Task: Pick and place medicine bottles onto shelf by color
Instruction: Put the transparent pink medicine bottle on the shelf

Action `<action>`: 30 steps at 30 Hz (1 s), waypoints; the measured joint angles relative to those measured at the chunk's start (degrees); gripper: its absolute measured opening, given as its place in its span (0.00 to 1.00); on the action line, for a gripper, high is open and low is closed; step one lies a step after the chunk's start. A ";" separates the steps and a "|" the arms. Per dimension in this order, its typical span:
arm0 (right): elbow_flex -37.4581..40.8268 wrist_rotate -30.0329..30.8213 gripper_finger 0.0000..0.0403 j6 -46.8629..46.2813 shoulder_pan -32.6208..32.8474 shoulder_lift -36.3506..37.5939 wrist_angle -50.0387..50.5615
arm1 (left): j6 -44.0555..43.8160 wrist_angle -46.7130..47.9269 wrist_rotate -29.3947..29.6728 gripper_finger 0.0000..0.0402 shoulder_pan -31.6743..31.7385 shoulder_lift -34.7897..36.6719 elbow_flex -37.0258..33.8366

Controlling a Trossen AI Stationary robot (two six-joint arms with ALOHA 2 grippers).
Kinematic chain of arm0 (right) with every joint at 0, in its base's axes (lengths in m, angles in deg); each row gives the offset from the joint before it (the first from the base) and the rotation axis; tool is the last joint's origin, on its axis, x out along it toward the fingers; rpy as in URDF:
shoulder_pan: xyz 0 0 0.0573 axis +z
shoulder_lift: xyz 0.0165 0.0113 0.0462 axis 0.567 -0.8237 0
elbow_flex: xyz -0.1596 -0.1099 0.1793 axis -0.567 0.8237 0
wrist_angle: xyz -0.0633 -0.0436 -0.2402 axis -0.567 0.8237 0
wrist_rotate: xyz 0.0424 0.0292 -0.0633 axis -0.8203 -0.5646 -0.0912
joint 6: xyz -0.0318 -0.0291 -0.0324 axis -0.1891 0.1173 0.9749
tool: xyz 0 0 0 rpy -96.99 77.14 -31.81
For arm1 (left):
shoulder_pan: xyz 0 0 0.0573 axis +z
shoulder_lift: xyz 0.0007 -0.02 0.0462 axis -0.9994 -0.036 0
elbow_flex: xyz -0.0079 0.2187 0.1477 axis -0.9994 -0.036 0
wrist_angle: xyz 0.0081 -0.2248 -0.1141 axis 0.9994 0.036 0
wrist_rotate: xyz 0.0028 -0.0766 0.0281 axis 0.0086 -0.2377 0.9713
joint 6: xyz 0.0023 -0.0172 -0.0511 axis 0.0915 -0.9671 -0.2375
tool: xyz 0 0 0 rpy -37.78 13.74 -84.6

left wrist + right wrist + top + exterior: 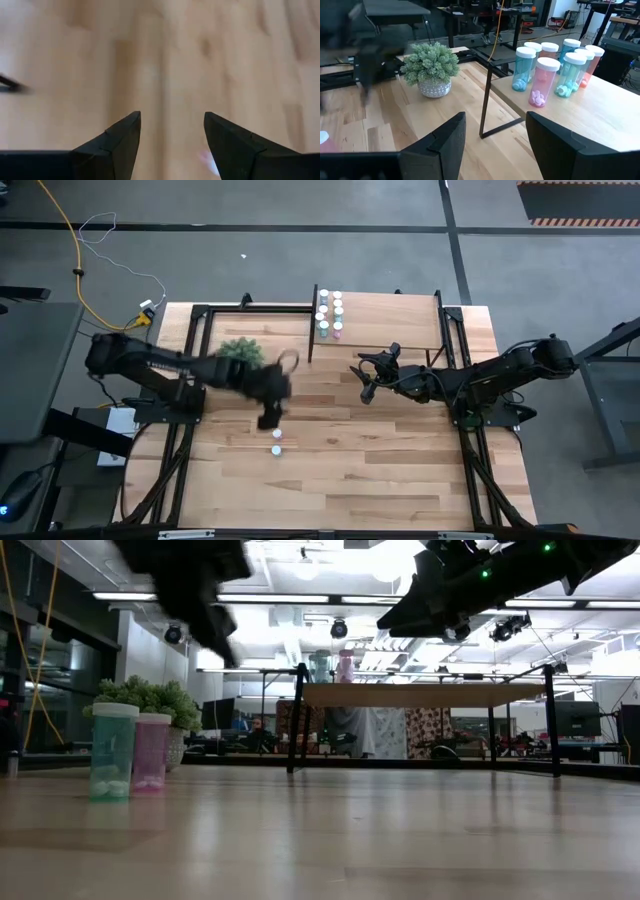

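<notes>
The left gripper [268, 420] is hanging over the surface [380, 470] with its fingers apart and holding nothing, just above two medicine bottles [276, 442] that are standing upright with white caps up, the arm reaching in from the left past the plant [241, 351]. The other bottles [329, 314] are standing upright in a cluster on the shelf [390, 320]. The right gripper [366, 380] is waiting near the shelf's front edge, fingers apart and empty, its arm stretched out low from the right.

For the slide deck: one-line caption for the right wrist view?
Open right gripper faces the shelf holding eight capped bottles, teal and pink, with a potted plant on the table beside it.
</notes>
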 joint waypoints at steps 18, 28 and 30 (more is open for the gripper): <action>0.00 -0.01 0.50 -1.05 0.00 0.00 -0.19 | -13.61 -12.12 13.68 0.52 -20.80 -0.15 -11.35; 0.00 0.00 0.50 -1.05 0.00 0.00 -0.19 | -14.25 -11.04 9.62 0.52 -17.14 -0.15 -11.35; 0.00 -0.02 0.50 -1.03 0.00 0.00 -0.19 | -14.25 -10.70 8.36 0.52 -16.67 -0.15 -11.35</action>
